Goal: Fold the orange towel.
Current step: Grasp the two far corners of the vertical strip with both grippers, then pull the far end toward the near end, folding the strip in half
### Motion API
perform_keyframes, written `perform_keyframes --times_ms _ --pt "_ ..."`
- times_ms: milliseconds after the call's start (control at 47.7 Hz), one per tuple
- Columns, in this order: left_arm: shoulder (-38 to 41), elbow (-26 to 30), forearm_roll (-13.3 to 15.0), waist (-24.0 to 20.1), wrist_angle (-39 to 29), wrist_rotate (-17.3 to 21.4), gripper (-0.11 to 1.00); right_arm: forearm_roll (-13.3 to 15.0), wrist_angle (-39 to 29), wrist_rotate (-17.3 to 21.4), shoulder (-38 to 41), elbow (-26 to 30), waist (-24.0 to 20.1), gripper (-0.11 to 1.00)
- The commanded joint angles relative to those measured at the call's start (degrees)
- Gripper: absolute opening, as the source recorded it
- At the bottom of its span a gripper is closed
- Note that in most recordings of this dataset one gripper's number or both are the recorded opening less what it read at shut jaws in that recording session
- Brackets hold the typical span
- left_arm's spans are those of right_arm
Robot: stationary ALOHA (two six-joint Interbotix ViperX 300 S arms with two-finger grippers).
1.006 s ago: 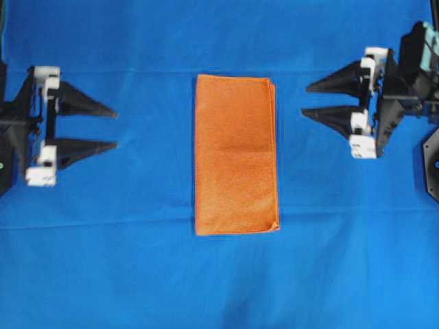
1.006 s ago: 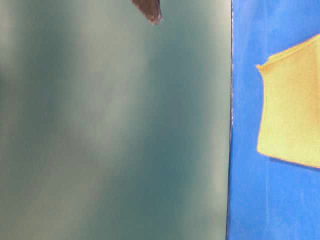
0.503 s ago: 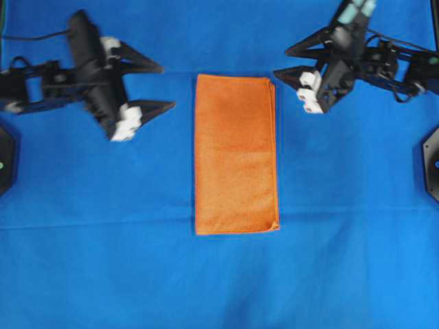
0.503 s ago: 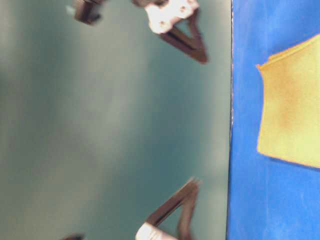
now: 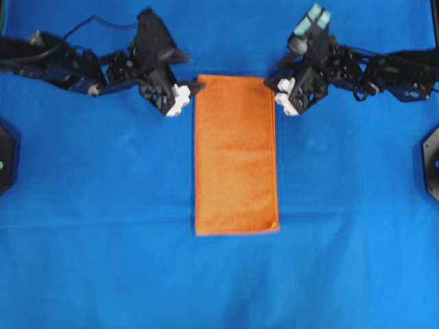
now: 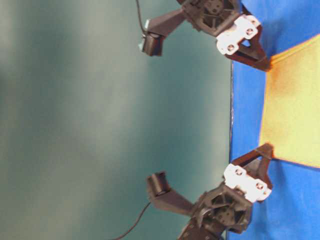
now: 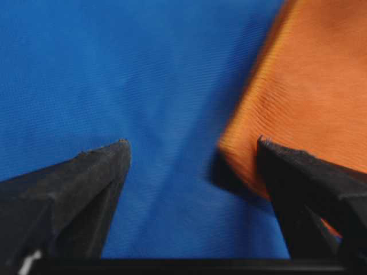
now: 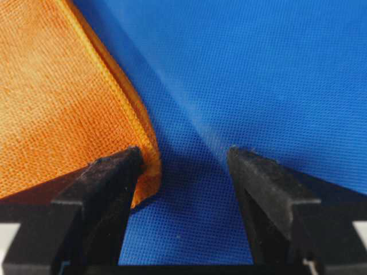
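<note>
Straddling orange towel (image 7: 304,97) corners, both pincers (image 7: 192,143) (image 8: 183,152) spread; overhead shows this.

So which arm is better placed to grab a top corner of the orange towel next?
Neither clearly. The left end effector and right end effector both sit open at the orange towel's far corners, one each.

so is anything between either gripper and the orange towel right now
Nothing visible. The left gripper and right gripper both stand open at the far corners of the orange towel. Only bare blue cloth surrounds the towel. In each wrist view one finger is already at the towel's corner.
</note>
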State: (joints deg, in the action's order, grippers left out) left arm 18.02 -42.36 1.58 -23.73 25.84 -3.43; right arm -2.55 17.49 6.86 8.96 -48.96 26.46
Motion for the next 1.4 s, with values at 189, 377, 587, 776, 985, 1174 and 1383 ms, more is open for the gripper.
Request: perform_keyframes --times_ms 189,377,587,776,985,1174,1383 --pt "0.53 1.49 -0.09 -0.70 0.18 0.00 0.86 -0.18 0.44 0.35 1.23 0.70 -0.44 0.62" --pt "0.62 1.58 -0.09 0.79 -0.09 0.97 0.56 -0.18 0.35 0.44 1.23 0.44 -2.99 0.31" --pt "0.79 1.85 -0.09 2.46 -0.53 3.52 0.04 -1.58 0.62 1.23 1.23 0.09 -4.22 0.03" --pt "0.53 1.85 -0.09 2.55 -1.93 3.69 0.02 -2.02 0.62 1.23 1.14 0.00 -4.22 0.03" --pt "-1.93 2.11 -0.09 1.93 -3.87 4.92 0.02 -2.02 0.62 0.97 -0.97 0.00 -3.60 0.03" --pt "-5.54 2.99 -0.09 -0.09 -6.94 8.00 0.02 -1.76 0.70 -0.09 -3.78 0.18 -0.18 0.03" --pt "-7.03 4.66 -0.09 -2.55 -9.23 11.69 0.02 -1.76 0.62 -2.20 -5.27 0.70 3.08 0.03"
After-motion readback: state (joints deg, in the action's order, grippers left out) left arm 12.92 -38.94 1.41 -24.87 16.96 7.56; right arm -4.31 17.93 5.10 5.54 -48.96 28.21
